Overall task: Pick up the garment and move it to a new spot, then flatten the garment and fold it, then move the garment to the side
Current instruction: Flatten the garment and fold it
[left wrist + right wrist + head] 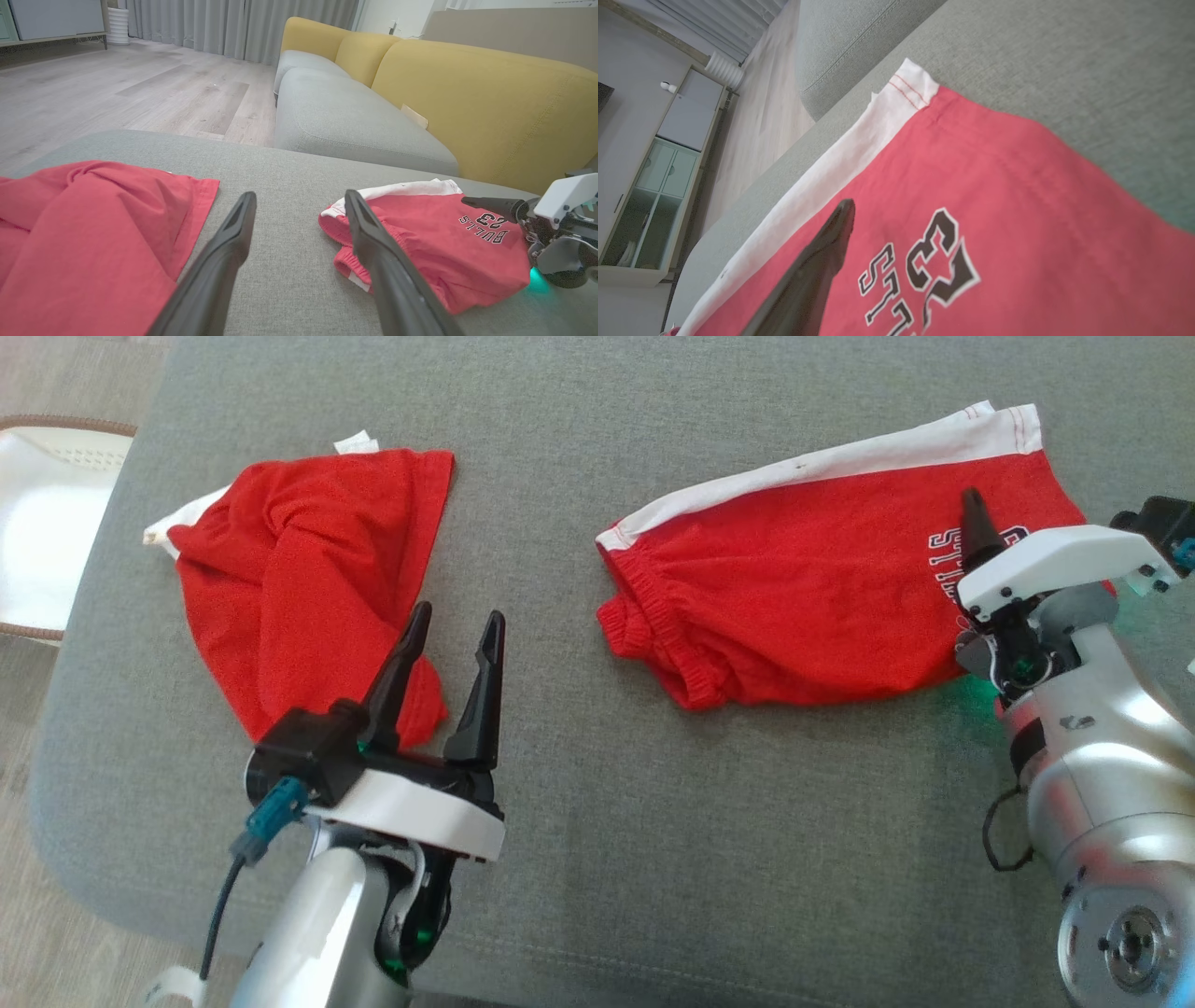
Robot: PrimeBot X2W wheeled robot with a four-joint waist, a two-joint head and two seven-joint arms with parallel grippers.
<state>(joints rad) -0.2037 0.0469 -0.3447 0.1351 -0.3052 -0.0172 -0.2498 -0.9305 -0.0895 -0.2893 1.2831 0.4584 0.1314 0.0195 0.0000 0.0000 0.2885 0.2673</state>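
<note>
On the grey cushion [560, 803], we find the right gripper [978, 527] parted over the printed shorts [803, 607] and the left gripper [459, 616] parted at the near corner of the crumpled garment [299, 579]; pickup, we judge, awaits a pinch.

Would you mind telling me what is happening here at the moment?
A two-armed robot is working over two red garments on a grey cushion. Its open left claw hovers by the crumpled red top; its open right claw is low over the red shorts, near the print. Neither garment is lifted.
</note>
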